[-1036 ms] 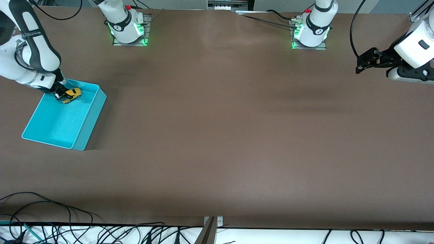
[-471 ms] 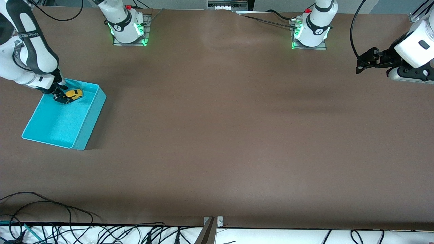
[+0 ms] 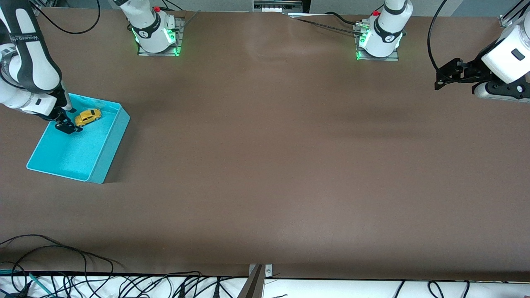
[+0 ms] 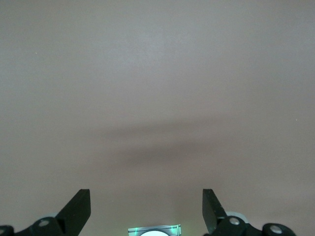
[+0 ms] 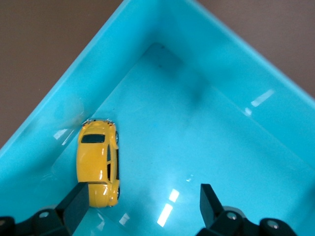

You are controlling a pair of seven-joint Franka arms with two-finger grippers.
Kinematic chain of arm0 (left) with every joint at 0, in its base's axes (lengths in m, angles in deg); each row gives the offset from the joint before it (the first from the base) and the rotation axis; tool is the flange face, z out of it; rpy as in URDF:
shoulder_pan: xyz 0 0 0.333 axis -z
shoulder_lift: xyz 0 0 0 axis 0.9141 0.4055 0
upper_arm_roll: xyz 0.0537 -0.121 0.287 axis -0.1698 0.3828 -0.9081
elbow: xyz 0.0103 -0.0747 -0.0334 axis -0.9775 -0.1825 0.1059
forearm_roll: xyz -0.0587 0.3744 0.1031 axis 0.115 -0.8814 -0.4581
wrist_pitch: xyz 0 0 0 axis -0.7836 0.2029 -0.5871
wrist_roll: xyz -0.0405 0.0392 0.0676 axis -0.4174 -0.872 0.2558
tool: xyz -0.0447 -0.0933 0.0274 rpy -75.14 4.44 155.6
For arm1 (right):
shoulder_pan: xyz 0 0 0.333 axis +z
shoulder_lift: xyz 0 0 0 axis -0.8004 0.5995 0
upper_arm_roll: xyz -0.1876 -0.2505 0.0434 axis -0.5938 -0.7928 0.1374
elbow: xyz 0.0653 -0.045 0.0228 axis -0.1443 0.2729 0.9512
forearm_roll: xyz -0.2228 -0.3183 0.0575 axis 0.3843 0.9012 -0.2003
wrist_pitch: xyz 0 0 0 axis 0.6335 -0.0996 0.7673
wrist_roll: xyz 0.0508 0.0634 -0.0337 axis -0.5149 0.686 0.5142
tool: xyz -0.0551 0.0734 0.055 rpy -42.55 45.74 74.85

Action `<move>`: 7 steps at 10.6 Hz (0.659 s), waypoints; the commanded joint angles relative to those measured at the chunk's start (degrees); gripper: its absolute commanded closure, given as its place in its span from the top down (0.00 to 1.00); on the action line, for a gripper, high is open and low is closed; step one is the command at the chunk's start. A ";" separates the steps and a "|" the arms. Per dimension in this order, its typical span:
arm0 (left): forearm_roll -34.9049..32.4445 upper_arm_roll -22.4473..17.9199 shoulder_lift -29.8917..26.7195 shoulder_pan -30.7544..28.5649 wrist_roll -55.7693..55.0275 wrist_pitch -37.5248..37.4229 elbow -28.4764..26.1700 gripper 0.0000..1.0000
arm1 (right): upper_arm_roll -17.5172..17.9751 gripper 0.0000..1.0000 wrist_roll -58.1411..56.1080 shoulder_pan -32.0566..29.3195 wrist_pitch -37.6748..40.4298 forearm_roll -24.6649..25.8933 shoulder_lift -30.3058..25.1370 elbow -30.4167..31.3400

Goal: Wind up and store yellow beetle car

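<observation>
Yellow beetle car (image 5: 98, 164) loose in turquoise bin (image 3: 108, 148), right pincer (image 5: 142, 201) wide open, empty above; left pincer (image 4: 146, 209) likewise over bare table (image 4: 157, 73).

- The bin (image 3: 99, 159) sits on the table (image 3: 269, 165) at the right arm's end, nearer to the front camera than the right arm's base (image 3: 155, 35).
- The beetle car (image 3: 87, 116) lies in the bin, on its floor, in the part farthest from the front camera and just beside a bin wall.
- The right gripper (image 3: 66, 125) hangs over the bin, just beside the car and apart from it, fingers spread.
- The left gripper (image 3: 444, 78) waits over bare table at the left arm's end, well apart from the bin, fingers spread.
- The left arm's base (image 3: 379, 41) stands along the same table edge as the right arm's base.
- Cables (image 3: 62, 265) lie along the table edge nearest the front camera.
</observation>
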 commanded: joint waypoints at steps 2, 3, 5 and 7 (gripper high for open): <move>-0.35 0.02 0.72 -0.09 -0.46 -0.81 1.66 1.00 | 0.32 1.00 10.42 3.77 4.17 -1.14 -2.61 -2.48; -0.35 0.11 0.72 -0.09 -0.46 -0.81 1.66 1.00 | 0.32 1.00 13.84 4.92 5.49 -1.14 -2.96 -3.97; -0.35 0.11 0.72 -0.09 -0.46 -0.72 1.66 1.00 | 0.23 1.00 22.18 6.77 7.95 -1.14 -4.28 -5.74; -0.44 0.11 0.72 -0.09 -0.37 -0.20 1.66 1.00 | -0.03 1.00 31.14 9.48 9.80 -1.14 -5.86 -7.41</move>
